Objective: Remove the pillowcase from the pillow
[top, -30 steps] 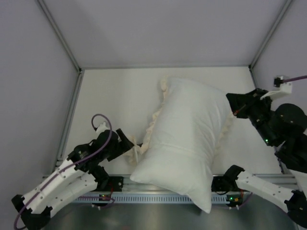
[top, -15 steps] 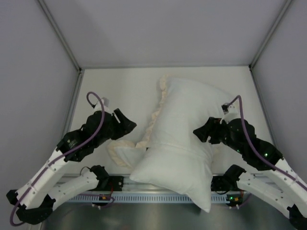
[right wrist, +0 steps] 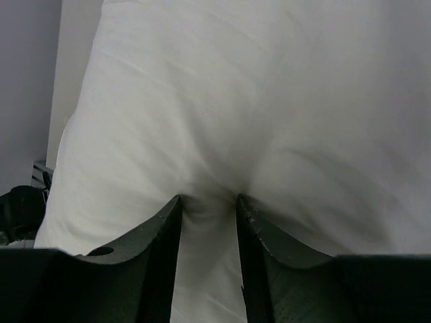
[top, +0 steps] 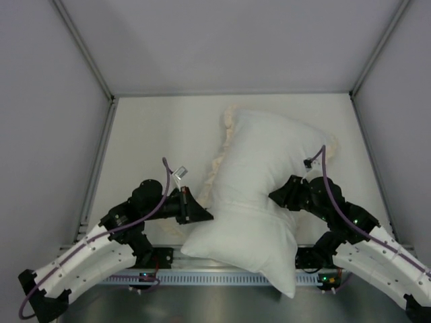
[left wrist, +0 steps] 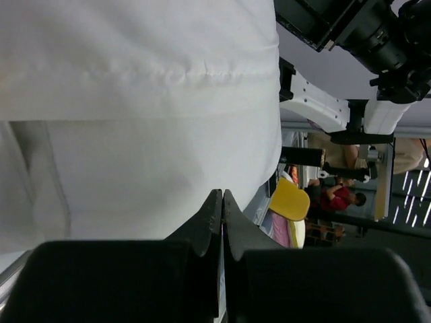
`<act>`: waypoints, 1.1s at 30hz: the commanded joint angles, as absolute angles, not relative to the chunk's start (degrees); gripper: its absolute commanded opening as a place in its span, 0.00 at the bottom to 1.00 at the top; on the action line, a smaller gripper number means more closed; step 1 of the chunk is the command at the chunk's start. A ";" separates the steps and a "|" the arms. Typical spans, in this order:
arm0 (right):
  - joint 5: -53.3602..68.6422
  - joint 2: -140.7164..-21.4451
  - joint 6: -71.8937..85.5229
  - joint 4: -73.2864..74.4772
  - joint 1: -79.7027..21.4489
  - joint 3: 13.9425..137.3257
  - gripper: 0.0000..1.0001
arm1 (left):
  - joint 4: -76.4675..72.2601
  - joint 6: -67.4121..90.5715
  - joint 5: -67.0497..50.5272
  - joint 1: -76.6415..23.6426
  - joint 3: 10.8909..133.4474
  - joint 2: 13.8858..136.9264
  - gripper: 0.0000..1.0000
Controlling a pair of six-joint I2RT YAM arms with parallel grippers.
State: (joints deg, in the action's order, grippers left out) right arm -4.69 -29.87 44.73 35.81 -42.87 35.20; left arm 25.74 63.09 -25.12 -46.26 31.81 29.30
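Note:
The pillow (top: pixel 259 168) lies plump and white along the middle of the table, pinched in at its waist. The pillowcase shows only as a cream frill (top: pixel 217 165) along the pillow's left edge and a bit at the far right (top: pixel 330 145); no grey face shows. My left gripper (top: pixel 207 217) is shut, its tips against the pillow's left side. In the left wrist view the left gripper (left wrist: pixel 222 193) has nothing visible in it, with white fabric (left wrist: pixel 135 134) behind. My right gripper (top: pixel 275 196) presses into the pillow's right side. A fold of white fabric (right wrist: pixel 269 101) bulges inside the right gripper (right wrist: pixel 207 200).
Grey enclosure walls stand on three sides. An aluminium rail (top: pixel 222 277) runs along the near edge, and the pillow's lower corner (top: pixel 283 282) hangs over it. The right arm (left wrist: pixel 323 108) shows in the left wrist view, beyond the pillow.
The right arm swung in from the far right and its fingers closed on the pillow's side. The left gripper shut, rose a little and moved right against the pillow; the frilled corner it pulled out is now mostly hidden.

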 commanded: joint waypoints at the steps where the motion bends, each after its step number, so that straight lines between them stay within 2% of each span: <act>1: -1.68 -28.31 49.12 29.98 -42.45 30.16 0.35 | 15.13 62.93 -29.18 -46.84 29.19 36.45 0.00; 5: -0.79 -27.07 52.20 25.85 -43.41 25.32 0.34 | -1.44 63.11 -29.18 -49.04 25.40 53.55 0.00; 11: -0.26 -34.09 50.72 23.91 -44.21 26.63 0.34 | -2.73 57.67 -22.34 -48.96 34.87 69.94 0.00; 15: 1.49 -40.59 48.43 22.32 -44.91 29.17 0.34 | -4.56 58.09 -19.86 -42.31 39.90 81.18 0.00; 19: 0.09 -44.03 45.71 22.15 -45.88 31.46 0.38 | 2.16 58.19 -12.51 -37.79 41.22 81.84 0.01; 21: -2.89 -45.87 43.25 22.76 -45.88 33.57 0.43 | 6.74 56.78 -10.73 -37.97 42.09 75.63 0.14; 22: -3.34 -46.66 42.11 23.29 -45.97 34.53 0.44 | 9.12 55.99 -9.85 -37.97 42.36 72.54 0.46; 25: -5.36 -51.23 38.50 24.78 -45.97 39.27 0.47 | 22.98 53.09 -2.66 -37.79 45.25 59.10 0.79; 27: -6.15 -54.83 37.18 25.05 -45.88 42.35 0.49 | 34.25 52.21 4.44 -37.71 47.89 49.63 0.88; 28: -6.24 -56.15 36.92 25.22 -45.88 43.58 0.50 | 36.89 52.03 5.09 -37.71 50.51 46.70 0.97; 31: -6.24 -61.25 37.26 26.63 -45.97 48.07 0.51 | 43.67 51.33 4.75 -37.79 54.31 39.13 0.99; 33: -6.68 -61.35 38.49 25.50 -45.97 47.82 0.52 | 43.86 51.85 -0.05 -37.79 53.97 36.13 0.99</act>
